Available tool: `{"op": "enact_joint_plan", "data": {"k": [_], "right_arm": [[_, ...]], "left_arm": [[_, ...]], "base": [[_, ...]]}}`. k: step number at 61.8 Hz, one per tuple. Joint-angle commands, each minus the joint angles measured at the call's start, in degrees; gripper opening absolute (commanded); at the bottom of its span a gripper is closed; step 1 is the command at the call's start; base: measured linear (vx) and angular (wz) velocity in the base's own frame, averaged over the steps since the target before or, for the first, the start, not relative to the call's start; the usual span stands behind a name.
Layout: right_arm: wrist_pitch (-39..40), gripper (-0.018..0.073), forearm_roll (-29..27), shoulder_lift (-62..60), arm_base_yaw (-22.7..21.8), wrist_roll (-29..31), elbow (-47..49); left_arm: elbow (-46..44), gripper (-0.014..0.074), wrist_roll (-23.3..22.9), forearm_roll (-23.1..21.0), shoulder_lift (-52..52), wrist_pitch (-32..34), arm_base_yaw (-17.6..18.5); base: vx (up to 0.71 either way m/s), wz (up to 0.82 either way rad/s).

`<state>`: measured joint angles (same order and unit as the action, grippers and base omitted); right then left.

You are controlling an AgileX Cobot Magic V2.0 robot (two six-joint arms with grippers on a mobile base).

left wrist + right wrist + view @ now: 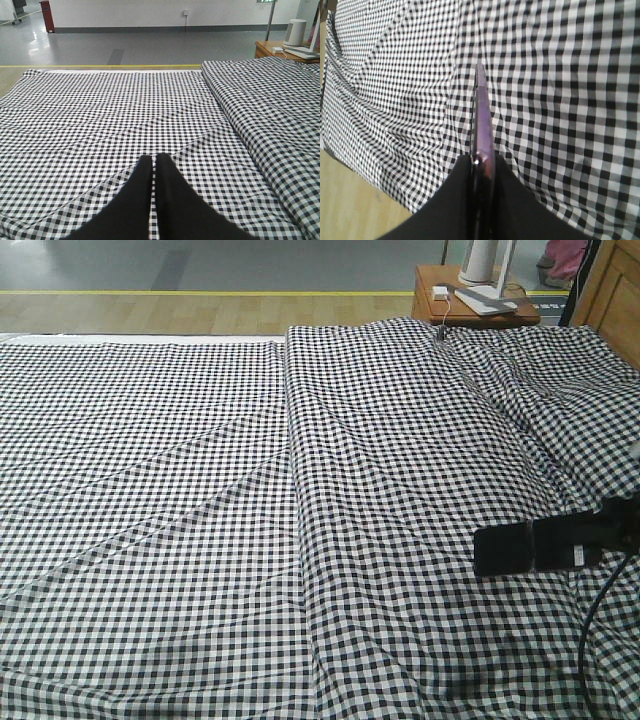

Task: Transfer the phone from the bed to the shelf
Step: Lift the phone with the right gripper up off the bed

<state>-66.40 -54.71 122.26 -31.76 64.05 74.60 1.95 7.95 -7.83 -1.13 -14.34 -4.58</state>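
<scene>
Gripping the slim black glossy smartphone (482, 117) between clenched fingers, my right gripper (481, 162) holds it over the black-and-white gingham-covered bed (200, 490), near its right side. My left gripper (153, 161) hangs above the cloth, fingers pressed together on nothing.

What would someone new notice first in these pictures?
The black-and-white checked bed fills nearly every view, a long fold running down its middle. At the right edge of the front view, the right tool grips the black phone by one end above the bed; its wrist view shows the phone edge-on. The left tool hangs shut and empty over the bed.
</scene>
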Motion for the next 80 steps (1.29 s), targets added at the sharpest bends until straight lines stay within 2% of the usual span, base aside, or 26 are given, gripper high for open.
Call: {"op": "enact_joint_plan", "data": {"k": [1,7,24,51,70,80], "right_arm": [[-7.62,-0.0004,-3.19,-6.68,0.55,-1.08,0.84],[-7.62,-0.0004,-3.13,-10.31,3.11,-2.08,0.84],[-7.62,-0.0004,-4.99,-18.38,14.90,-2.10,0.84],[-7.62,-0.0004,-7.90,-30.35,29.95,-2.55,0.84],[-7.55,-0.0004,-11.43,-37.66,38.64,-1.92,0.84],[-7.55,-0.0004,-13.79,-39.66,41.78,-1.63,0.84]], "left_arm": [[0.16,0.0001,-0.22,-0.51,-0.28,3.98,0.24],[0.16,0.0001,-0.22,-0.51,-0.28,3.98,0.24],[0.16,0.0001,-0.22,-0.51,-0.28,3.98,0.24],[0.16,0.0001,-0.22,-0.51,-0.28,3.98,0.24],[0.16,0.0001,-0.22,-0.51,-0.28,3.98,0.24],[0.16,0.0001,-0.22,-0.51,-0.28,3.98,0.24]], "base": [[0.00,0.00],[0.00,0.00],[0.00,0.00],[0.00,0.00],[0.00,0.00],[0.00,0.00]]}}
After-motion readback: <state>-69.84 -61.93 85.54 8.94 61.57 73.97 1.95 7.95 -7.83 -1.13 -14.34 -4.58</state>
